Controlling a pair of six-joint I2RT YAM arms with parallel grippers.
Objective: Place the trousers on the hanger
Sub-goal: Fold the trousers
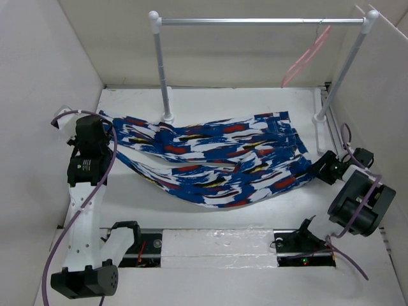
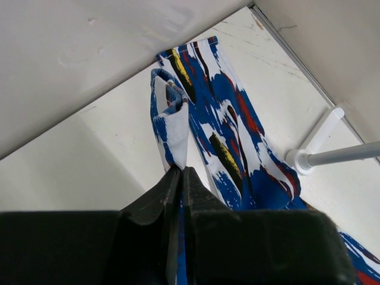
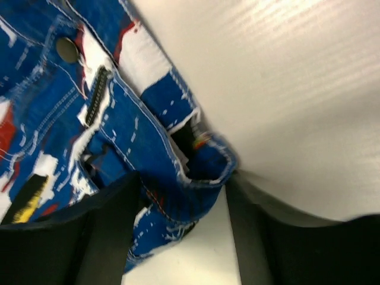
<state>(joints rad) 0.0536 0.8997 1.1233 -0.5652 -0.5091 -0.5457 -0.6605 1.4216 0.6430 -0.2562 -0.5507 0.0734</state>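
Observation:
The blue-and-white printed trousers (image 1: 217, 159) lie stretched across the table from left to right. My left gripper (image 1: 104, 122) is shut on a leg hem; in the left wrist view the closed jaws (image 2: 180, 172) pinch the fabric (image 2: 237, 136). My right gripper (image 1: 317, 167) is at the waist end. In the right wrist view its jaws (image 3: 181, 196) stand apart around the waistband (image 3: 196, 172), with the waist button (image 3: 66, 50) nearby. The pink hanger (image 1: 306, 56) hangs from the rail's right end, above and just behind the trousers.
A silver rail (image 1: 255, 21) on two white posts stands at the back; its left post foot (image 1: 167, 118) touches the trousers' far edge and shows in the left wrist view (image 2: 300, 159). White walls enclose the table on the left, right and back.

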